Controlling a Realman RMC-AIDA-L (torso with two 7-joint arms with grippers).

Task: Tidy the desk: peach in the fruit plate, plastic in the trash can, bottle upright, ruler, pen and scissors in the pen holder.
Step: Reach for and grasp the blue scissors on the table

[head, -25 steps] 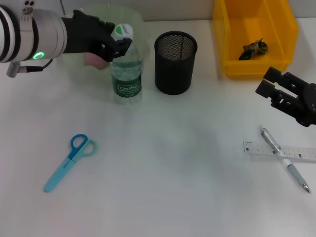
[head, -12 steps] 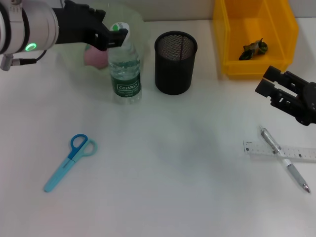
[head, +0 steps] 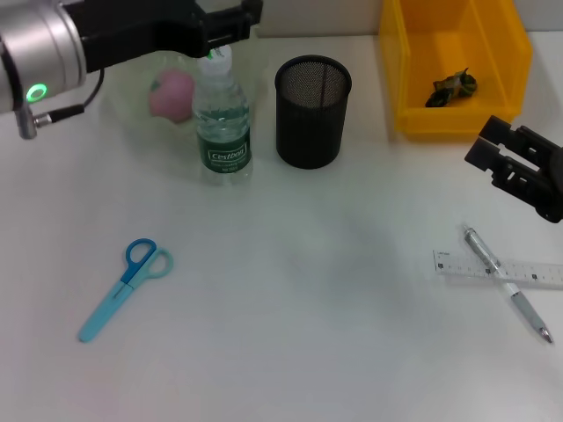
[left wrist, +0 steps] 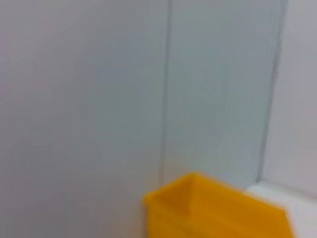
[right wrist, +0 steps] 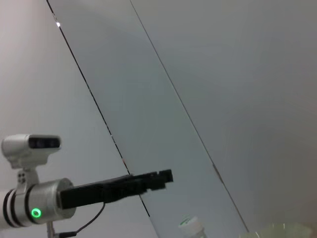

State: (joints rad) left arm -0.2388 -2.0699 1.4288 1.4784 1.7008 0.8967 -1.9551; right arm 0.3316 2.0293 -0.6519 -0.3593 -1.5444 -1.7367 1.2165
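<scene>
STEP: bottle [head: 223, 114] stands upright beside pen holder [head: 312, 112] | LEFT: my left gripper [head: 236, 19] above cap, released, gripping nothing | RIGHT: right gripper [head: 519, 167] idle, empty, open or closed unreadable | NEXT: likely grasp scissors [head: 123, 287], insert into holder.

**Where things are set on the desk**

The bottle [head: 223, 123] is stood just under the left gripper [head: 230, 24], with the peach [head: 171, 93] beside it and the pen holder [head: 312, 111] on its other side. The pen [head: 508, 283] is laid across the ruler [head: 498, 269], below the right gripper [head: 519, 167]. The scissors [head: 125, 287] are laid well apart.
</scene>
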